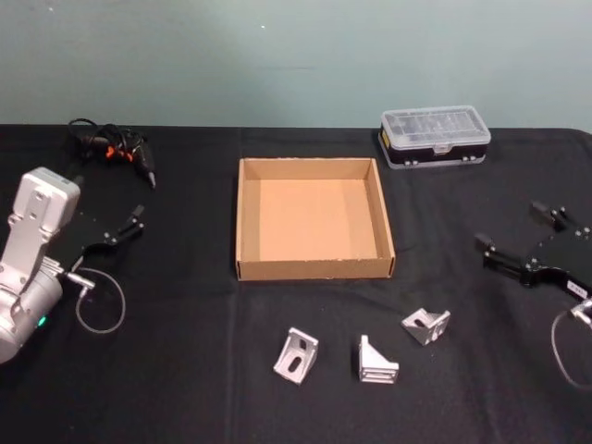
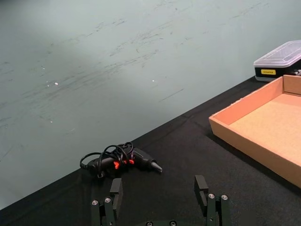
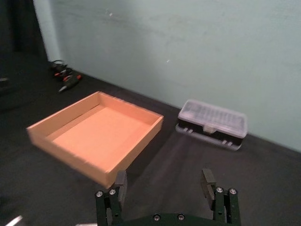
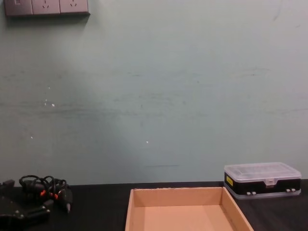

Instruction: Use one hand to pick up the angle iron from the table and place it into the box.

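Silver metal left angle iron, middle angle iron and right angle iron lie on the flat matte black table in front of the wide shallow tan cardboard box, none touching it. The black jointed left gripper, left of the box, and the right gripper, right of the box, have fingers spread and empty, well apart from all three.

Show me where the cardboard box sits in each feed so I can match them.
Head view: the box, centre, whole.
Left wrist view: box beyond the left hand, toward robot's right, cut off.
Right wrist view: box beyond the right hand, toward robot's left, whole.
Chest view: box bottom centre, near side cut off.
Shared landmark: the plastic case by the box's far right corner.
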Tool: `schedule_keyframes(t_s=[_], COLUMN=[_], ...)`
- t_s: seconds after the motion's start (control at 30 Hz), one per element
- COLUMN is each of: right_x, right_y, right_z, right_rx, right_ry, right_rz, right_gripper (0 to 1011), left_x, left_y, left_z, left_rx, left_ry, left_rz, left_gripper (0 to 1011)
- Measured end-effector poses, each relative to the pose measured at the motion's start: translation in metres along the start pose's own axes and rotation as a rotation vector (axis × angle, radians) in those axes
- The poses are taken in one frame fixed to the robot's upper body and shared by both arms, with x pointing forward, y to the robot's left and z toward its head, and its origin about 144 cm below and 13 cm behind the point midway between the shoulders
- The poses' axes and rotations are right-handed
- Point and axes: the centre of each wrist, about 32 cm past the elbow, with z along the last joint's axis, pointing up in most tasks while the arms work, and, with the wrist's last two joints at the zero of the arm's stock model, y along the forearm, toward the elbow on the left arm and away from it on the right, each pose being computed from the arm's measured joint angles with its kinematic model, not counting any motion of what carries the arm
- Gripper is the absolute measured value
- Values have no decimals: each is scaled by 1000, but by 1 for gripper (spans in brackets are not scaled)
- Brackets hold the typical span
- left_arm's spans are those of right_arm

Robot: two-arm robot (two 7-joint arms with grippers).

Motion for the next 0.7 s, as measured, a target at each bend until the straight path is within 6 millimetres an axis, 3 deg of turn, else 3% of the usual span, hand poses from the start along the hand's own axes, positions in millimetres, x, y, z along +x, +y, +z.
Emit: schedule_keyframes(t_s=[0.3,0.7], right_x=[-8,-23], right_y=[-20,-21], right_z=[12,-1], right_rx=[-110,-252], right_ry=[30,24], right_rz=[135,238], right_gripper=[1000,1000], left_x=[0,0], left_y=[0,0], left_z=[0,0], left_rx=[0,0], left_ry=[0,0], left_rz=[0,0], left_gripper=[1000,1000])
